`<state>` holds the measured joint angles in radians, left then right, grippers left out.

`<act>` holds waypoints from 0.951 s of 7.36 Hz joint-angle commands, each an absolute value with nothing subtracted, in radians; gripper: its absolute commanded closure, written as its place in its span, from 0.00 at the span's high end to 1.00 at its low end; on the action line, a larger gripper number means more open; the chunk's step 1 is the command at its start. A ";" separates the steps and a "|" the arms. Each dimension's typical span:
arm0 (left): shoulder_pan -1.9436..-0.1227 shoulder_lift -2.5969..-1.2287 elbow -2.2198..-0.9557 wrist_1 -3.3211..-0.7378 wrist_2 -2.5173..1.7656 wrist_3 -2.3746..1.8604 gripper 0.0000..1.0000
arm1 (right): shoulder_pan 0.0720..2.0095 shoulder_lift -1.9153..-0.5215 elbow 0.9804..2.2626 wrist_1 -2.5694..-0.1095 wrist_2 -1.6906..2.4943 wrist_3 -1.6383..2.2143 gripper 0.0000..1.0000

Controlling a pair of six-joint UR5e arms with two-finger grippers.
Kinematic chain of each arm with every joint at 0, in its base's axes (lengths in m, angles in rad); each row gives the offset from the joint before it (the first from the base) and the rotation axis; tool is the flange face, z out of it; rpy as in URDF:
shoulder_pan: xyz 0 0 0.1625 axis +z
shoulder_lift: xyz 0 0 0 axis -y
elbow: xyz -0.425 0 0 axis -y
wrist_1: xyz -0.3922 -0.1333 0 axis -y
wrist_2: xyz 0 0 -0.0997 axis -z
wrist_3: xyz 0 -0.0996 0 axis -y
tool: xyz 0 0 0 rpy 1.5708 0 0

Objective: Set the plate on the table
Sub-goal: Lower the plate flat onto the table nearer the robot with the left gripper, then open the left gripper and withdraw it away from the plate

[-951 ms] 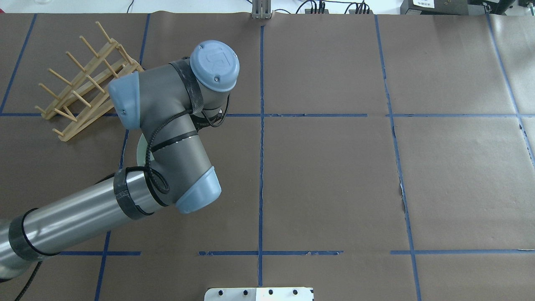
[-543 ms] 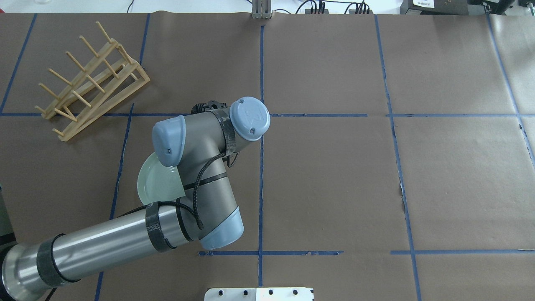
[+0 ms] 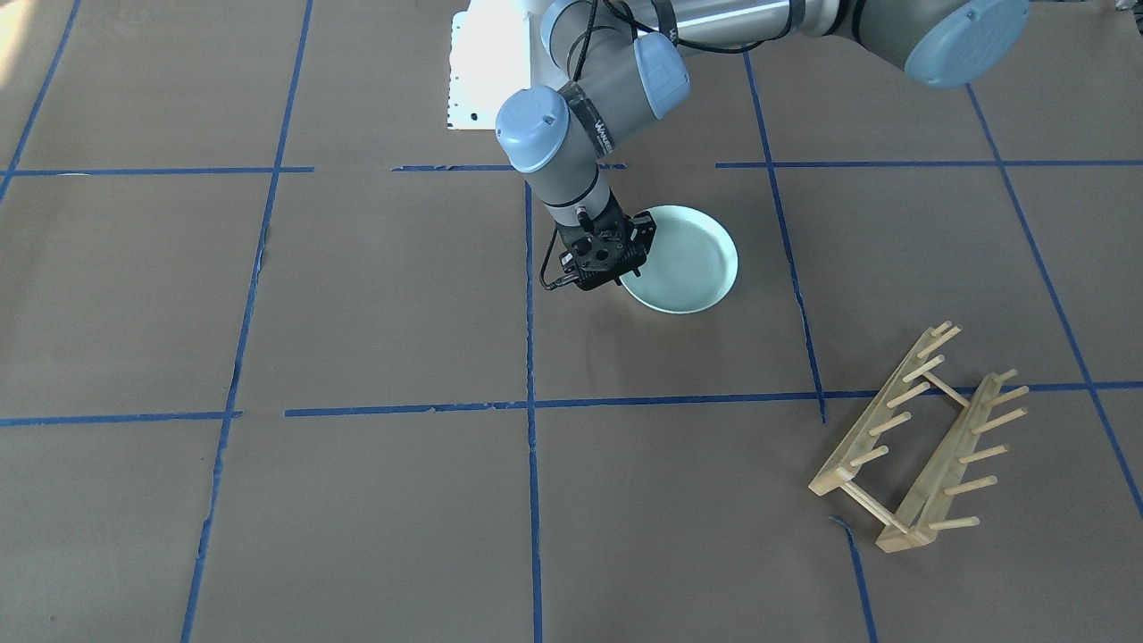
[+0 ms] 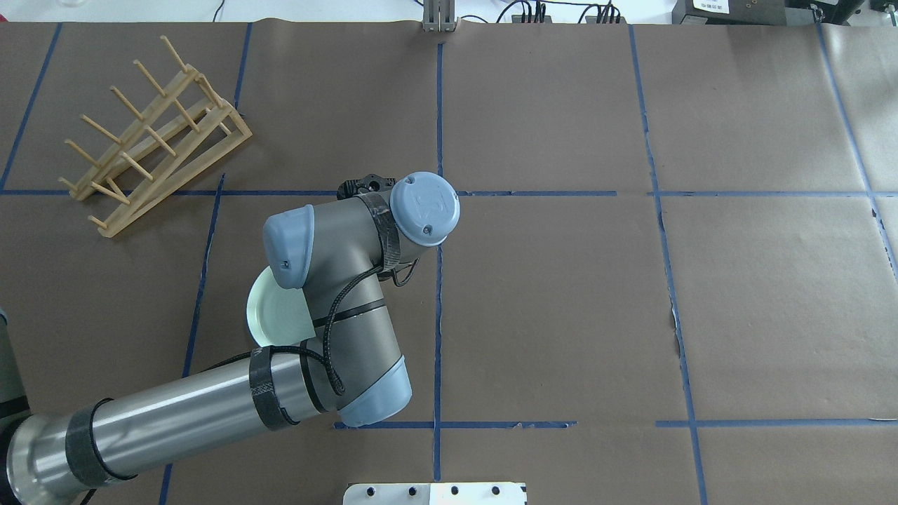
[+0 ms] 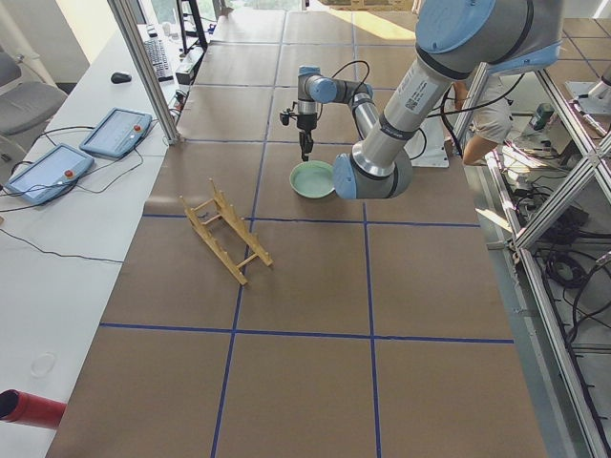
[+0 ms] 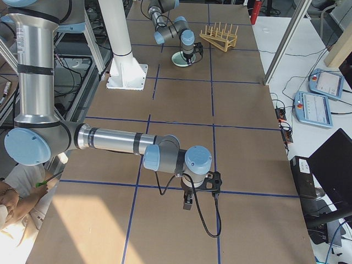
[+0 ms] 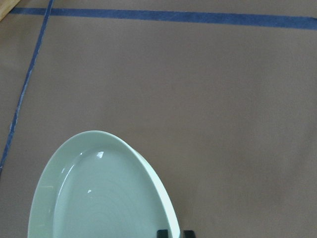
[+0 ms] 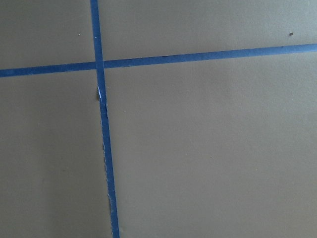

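Observation:
The pale mint-green plate [image 3: 688, 259] is low over the brown-paper table [image 3: 357, 295], left of the table's centre line in the overhead view [image 4: 277, 312], mostly hidden there by the arm. I cannot tell if it touches the paper. My left gripper [image 3: 628, 271] is opening around the plate's rim; in the left wrist view the plate [image 7: 99, 198] fills the lower left and the fingertips [image 7: 162, 233] stand either side of its edge. My right gripper [image 6: 187, 204] shows only in the exterior right view, low over the table, and I cannot tell its state.
The wooden peg rack [image 4: 154, 133] stands at the far left of the table, with no plate in it and apart from the plate. The white robot base [image 4: 435, 493] is at the near edge. Blue tape lines divide the paper.
My left arm has swung away from the rack toward the table's centre and the robot, carrying the plate. In the last half second it moved only slightly.

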<state>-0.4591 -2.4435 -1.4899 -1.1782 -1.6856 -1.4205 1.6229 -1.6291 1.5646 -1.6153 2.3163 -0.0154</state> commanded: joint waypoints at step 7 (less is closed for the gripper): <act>-1.026 -2.096 -1.940 -1.350 -2.078 -0.651 1.00 | 1.623 -1.629 1.565 -1.615 2.316 -0.015 1.00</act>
